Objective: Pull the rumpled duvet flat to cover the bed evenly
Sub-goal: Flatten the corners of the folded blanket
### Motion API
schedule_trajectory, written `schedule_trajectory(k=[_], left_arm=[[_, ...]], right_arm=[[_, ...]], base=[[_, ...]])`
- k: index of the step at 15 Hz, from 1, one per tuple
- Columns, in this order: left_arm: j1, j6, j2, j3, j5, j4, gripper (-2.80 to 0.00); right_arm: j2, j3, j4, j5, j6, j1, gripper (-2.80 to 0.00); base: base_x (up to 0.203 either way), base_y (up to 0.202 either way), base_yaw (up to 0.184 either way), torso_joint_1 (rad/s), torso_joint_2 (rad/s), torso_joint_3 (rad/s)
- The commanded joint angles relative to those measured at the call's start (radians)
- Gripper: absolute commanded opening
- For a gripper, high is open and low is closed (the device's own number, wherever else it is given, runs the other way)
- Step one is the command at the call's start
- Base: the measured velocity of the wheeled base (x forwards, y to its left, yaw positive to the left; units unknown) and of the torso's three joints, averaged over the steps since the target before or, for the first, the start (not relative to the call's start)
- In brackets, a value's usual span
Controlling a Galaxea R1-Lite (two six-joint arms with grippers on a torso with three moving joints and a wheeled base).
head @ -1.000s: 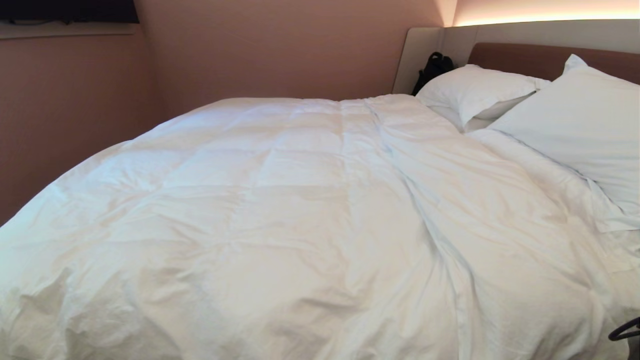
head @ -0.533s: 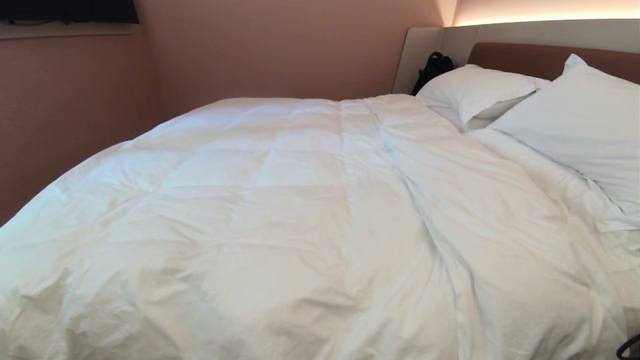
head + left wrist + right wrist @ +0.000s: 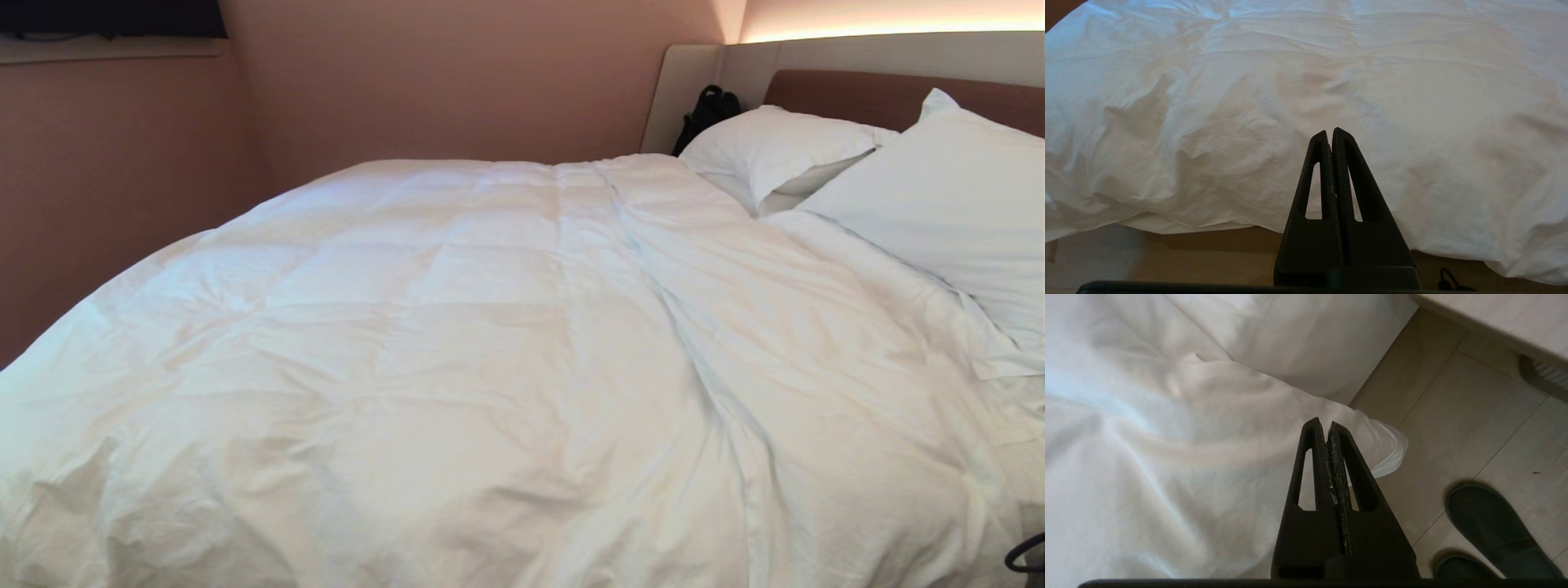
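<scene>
Duvet [image 3: 490, 367] cut off by head view's bottom and left edges; its near hem only shows in left wrist view. It hides the bed [image 3: 890, 94] almost wholly, only the headboard strip showing. Right pillow [image 3: 947, 204] cropped at the right edge. Black bag [image 3: 709, 110] at the head-end corner half hidden behind the far pillow [image 3: 775, 147]; what it is exactly, can't tell. Dark curved bit [image 3: 1027, 555] at bottom right corner, cut off, unidentifiable. Dark slippers [image 3: 1498, 531] cropped by right wrist view's bottom edge.
</scene>
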Motion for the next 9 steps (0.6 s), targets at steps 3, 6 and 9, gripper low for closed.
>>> schedule_trajectory(k=[3,6,9], left_arm=[[0.000,-0.002,0.000,0.000,0.000,0.000,-2.80],[0.000,-0.002,0.000,0.000,0.000,0.000,-2.80],[0.000,-0.002,0.000,0.000,0.000,-0.002,-2.80]], right_arm=[[0.069,-0.006,-0.023,0.063,-0.019,0.006,0.00],[0.078,0.001,-0.024,0.109,-0.056,0.006,0.00],[0.088,0.020,-0.023,0.193,-0.145,0.005,0.00]], base=[[0.000,0.000,0.000,0.000,0.00,0.000],[0.000,0.000,0.000,0.000,0.00,0.000],[0.000,0.000,0.000,0.000,0.00,0.000]])
